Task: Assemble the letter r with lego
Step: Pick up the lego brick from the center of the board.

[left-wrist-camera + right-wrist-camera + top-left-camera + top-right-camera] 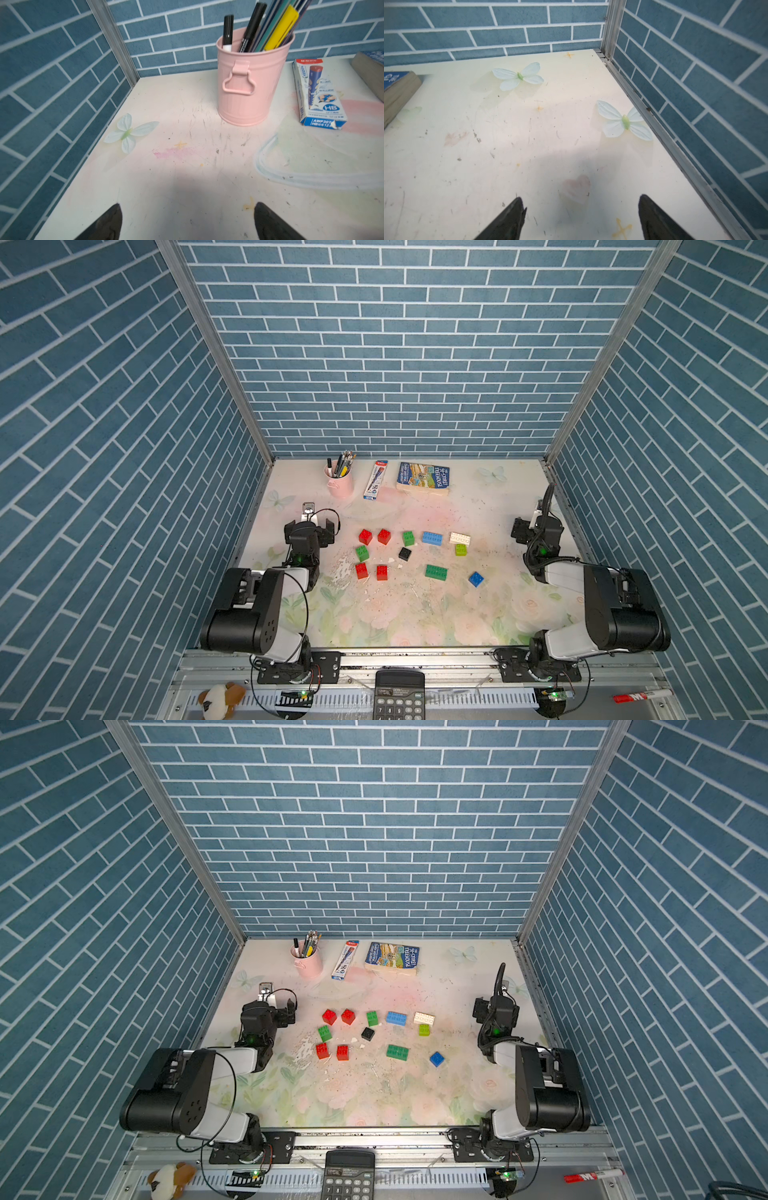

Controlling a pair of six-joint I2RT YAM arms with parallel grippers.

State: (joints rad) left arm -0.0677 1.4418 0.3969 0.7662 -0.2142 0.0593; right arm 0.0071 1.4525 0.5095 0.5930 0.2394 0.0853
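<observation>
The flowered table (pixel 407 614) carries everything. Its near-middle stretch lies bare, which I judge to be the natural ground for building the letter. Both arms are folded back at the left and right edges, probably so that they neither shade nor crowd the pieces.

The left gripper (pixel 187 204) hovers low over the far-left part of the table. Its jaws are spread wide with nothing between them. The right gripper (pixel 580 197) hangs over bare table at the far right, jaws also parted and empty. Neither touches a brick.

A book (pixel 423 478), a pink pen pot (pixel 340 483) and a pencil box (pixel 376 480) sit along the far wall, clear of the working zone. They look like bystanders rather than parts.

The lego (pixel 382 572) lies loose in the middle of the table, between the two arms. Most of the bricks sit apart from one another, which should leave room for jaws to close around any one of those.

- **Long bricks:** the long green brick (pixel 436 572), long blue brick (pixel 432 538) and long white brick (pixel 459 538) would suit the stem.
- **Small bricks:** the lime brick (pixel 460 549) sits just beside the white one, and the black brick (pixel 404 553) is near the centre.
- **Red squares:** these gather toward the left.

Nothing is joined, so I judge that assembly has not begun.
</observation>
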